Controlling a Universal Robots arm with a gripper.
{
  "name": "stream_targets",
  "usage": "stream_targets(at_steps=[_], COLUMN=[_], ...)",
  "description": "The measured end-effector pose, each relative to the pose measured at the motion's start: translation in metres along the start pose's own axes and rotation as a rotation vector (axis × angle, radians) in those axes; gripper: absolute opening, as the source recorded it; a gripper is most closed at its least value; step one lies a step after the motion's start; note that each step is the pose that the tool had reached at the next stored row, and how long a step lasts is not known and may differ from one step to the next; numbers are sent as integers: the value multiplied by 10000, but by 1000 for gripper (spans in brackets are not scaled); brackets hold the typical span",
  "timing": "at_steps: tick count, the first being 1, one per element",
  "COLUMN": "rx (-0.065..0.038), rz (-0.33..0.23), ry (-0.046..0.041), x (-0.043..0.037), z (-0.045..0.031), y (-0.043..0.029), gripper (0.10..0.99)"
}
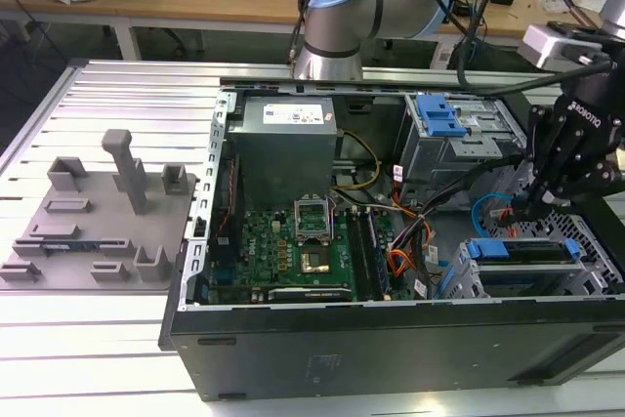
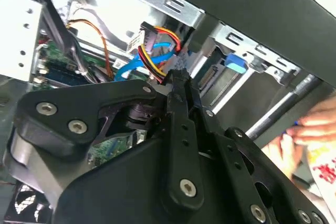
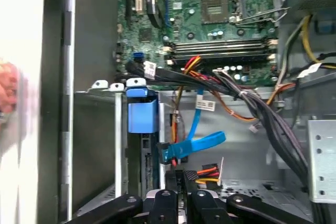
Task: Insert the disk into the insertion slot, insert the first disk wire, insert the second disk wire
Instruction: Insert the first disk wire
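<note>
The disk [image 1: 518, 251], in its blue carrier [image 3: 142, 116], sits inside the insertion slot [image 1: 589, 241], a grey perforated cage at the exterior view's right. My gripper [image 1: 527, 207] hangs just behind the disk's rear edge. Its fingers [image 2: 178, 108] are shut on the small black plug of the first disk wire [image 2: 157, 62], a red, yellow and black bundle [image 3: 208, 171]. The second disk wire [image 3: 198, 141], a glossy blue cable, loops beside it, and its dark plug [image 3: 164, 153] rests against the disk's rear edge. Whether that plug is seated I cannot tell.
A larger grey cage with a blue latch [image 1: 439, 116] stands behind the slot. Thick black cable bundles [image 3: 262, 111] and orange wires cross between the motherboard [image 1: 293, 246] and the cages. A person's hand [image 2: 307, 129] is outside the case wall. A grey fixture plate [image 1: 93, 222] lies at the exterior view's left.
</note>
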State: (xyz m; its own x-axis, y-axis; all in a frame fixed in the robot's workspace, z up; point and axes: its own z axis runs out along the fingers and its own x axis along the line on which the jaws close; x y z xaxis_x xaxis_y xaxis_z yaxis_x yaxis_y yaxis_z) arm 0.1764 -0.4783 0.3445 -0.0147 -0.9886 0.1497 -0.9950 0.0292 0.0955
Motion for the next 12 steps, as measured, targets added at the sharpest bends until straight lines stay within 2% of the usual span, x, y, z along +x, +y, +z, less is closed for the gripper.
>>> stream_targets(at_steps=[1,2,3,4,5,6,7,8,9,10,12], rx=[-3,-9,-59,-158,-356,-446,-448,-447,-432,-427,-426], rz=[-25,-37,-46,-57,-83,-102,-115,-133,-178,-207,-209], ry=[-248,-351,-360,-351,-335,-361,-447,-595,-974,-1227,-1230], x=[24,61,85,92,99,110,119,127,146,173,175], z=[3,4,4,2,-4,-7,-5,-5,-3,1,1], y=[-1,-2,-8,-14,-28,-41,-42,-42,-43,-43,-44], gripper=[165,165,165,165,165,165,165,165,165,165,165])
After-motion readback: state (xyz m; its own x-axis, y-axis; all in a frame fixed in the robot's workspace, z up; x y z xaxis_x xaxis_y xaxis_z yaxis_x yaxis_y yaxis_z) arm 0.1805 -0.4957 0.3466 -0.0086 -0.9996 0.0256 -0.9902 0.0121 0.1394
